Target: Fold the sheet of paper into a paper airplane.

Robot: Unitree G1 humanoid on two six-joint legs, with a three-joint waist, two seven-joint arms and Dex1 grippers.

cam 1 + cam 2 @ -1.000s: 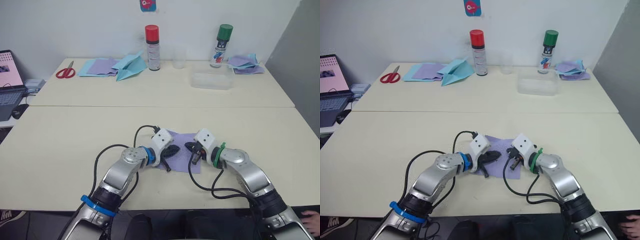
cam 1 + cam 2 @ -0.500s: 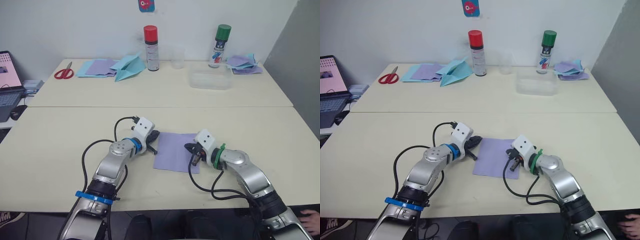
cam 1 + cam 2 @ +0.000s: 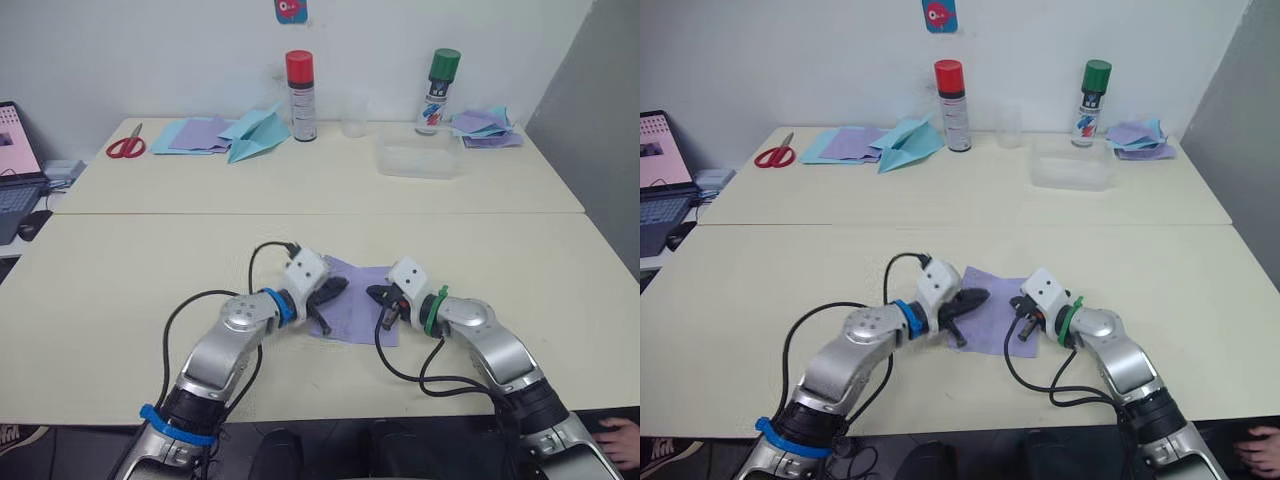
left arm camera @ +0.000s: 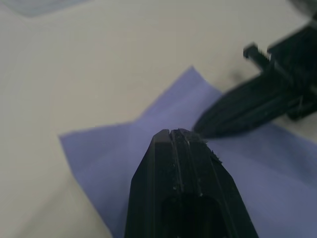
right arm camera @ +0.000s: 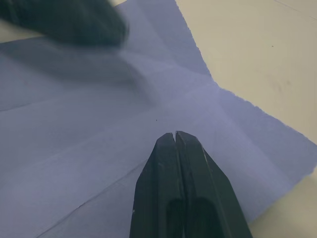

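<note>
We see left gripper [image 3: 328, 291] fingers pressed together, over sheet of paper [image 3: 356, 306] | right gripper [image 3: 379, 294] likewise closed, tip on sheet | forearms angled inward

Sheet of paper [image 3: 352, 303]: I can't see its left edge, covered by the left end effector [image 3: 325, 297]; its right edge is covered by the right end effector [image 3: 383, 301]. Crease lines too faint for me to trace from the head views.

Left wrist view: the sheet's edge nearest the camera is hidden behind the black fingers [image 4: 184, 188], and the other end effector [image 4: 257, 106] is blurred and cut off by the picture's edge.

Right wrist view: other end effector [image 5: 69, 22] is a dark blur, cut by the picture's edge.

Laptop [image 3: 18, 160] at the tabletop's far left is cut off; I can't read its screen. Spray-can labels [image 3: 1086, 108] too small to read.
</note>
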